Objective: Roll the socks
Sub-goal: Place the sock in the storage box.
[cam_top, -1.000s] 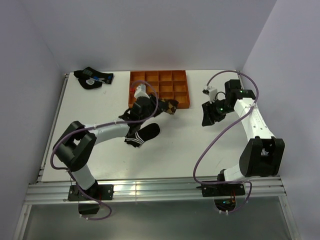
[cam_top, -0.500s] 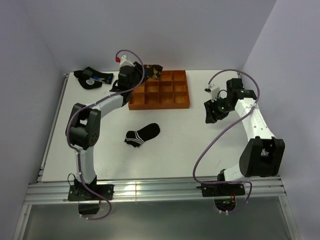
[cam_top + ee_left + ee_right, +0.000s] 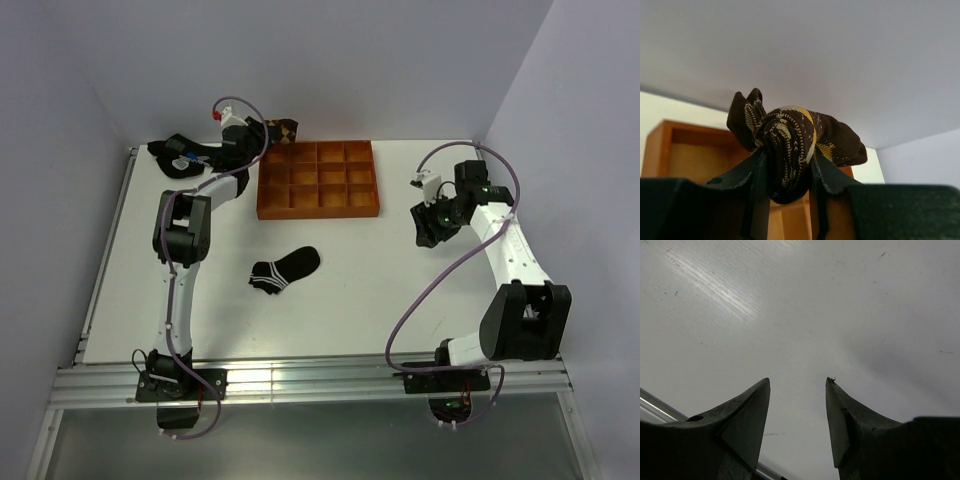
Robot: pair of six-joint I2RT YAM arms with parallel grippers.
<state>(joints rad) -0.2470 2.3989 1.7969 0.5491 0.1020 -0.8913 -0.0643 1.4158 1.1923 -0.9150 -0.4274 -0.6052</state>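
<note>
With your left gripper [image 3: 787,161] clamped on the bunched brown sock [image 3: 790,132] above the far left corner of the orange tray [image 3: 318,211], your right gripper [image 3: 797,390] spread empty to its right, and the black sock [image 3: 285,269] lying on its near side, a shallow pinch may let the bundle unravel or drop.

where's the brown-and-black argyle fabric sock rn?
The brown-and-black argyle sock is bunched in the left gripper, raised at the far left in the top view, just beyond the far-left corner of the orange compartment tray.
</note>
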